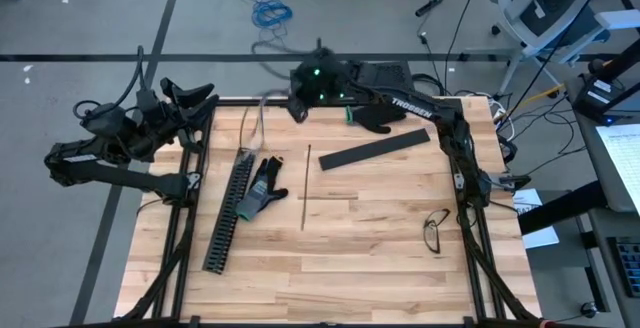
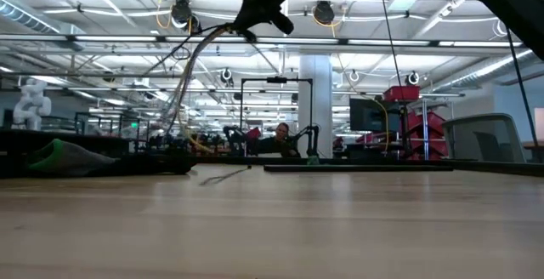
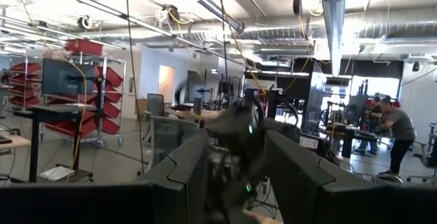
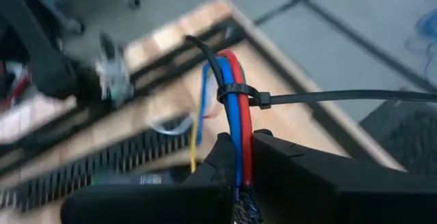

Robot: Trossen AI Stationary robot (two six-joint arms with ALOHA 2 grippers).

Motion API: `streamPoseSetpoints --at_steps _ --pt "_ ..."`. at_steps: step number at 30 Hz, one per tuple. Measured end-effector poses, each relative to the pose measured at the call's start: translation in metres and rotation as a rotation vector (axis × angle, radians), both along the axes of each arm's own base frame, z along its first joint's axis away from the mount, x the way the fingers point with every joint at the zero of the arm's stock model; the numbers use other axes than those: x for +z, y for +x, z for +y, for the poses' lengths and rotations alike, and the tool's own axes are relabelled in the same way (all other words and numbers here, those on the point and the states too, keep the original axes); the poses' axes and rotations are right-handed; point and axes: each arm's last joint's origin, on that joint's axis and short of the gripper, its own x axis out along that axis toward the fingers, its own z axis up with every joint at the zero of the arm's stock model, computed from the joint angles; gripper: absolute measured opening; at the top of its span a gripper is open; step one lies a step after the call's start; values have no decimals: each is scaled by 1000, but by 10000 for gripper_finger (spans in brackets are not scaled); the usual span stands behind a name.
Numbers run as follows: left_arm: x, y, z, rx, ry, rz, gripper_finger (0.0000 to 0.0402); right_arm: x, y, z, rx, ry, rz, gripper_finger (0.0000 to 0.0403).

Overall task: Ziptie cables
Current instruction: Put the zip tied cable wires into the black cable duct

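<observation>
My right gripper point(image 4: 239, 166) is shut on the cables point(image 4: 235, 125), a bundle of blue, red, dark and yellow wires. A black zip tie point(image 4: 235, 93) rings the bundle just beyond the fingers, its tail point(image 4: 341, 96) sticking out sideways. In the high view the right gripper point(image 1: 300, 103) hangs above the table's far edge. In the low view the cables point(image 2: 191, 71) arc down from it toward the far left. My left gripper point(image 1: 195, 98) stays raised and open at the far left corner with nothing between its fingers point(image 3: 184, 176). My right gripper pinches the cable bundle point(image 4: 239, 149) between its two fingers, a short way from the zip tie. The fingers lie across the wires. The held part is lifted high above the table, and the rest point(image 2: 174, 109) hangs slack, down and to the left.
A long black slotted channel point(image 1: 228, 211) lies on the left half of the table beside a dark glove point(image 1: 262, 190). A thin rod point(image 1: 305, 186), a flat black strip point(image 1: 373, 151) and a pair of glasses point(image 1: 435, 230) lie further right. A person point(image 3: 392, 125) stands in the room beyond.
</observation>
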Motion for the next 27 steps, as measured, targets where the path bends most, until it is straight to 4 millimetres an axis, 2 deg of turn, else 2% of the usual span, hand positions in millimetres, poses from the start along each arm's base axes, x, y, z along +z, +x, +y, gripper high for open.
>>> streamPoseSetpoints --at_steps 6,12,16,21,27 --pt "0 -1 0 15 29 16 140 33 -29 -14 -128 -82 -54 16" --pt "0 -2 1 48 33 25 140 69 -74 -19 -244 -163 -50 16" --pt "0 -2 1 51 32 24 140 77 -97 -24 -306 -174 10 16" --pt "0 -2 1 50 30 23 140 86 -117 -29 -351 -179 23 16" --pt "0 -2 1 48 23 15 140 84 -121 -32 -358 -166 52 14"
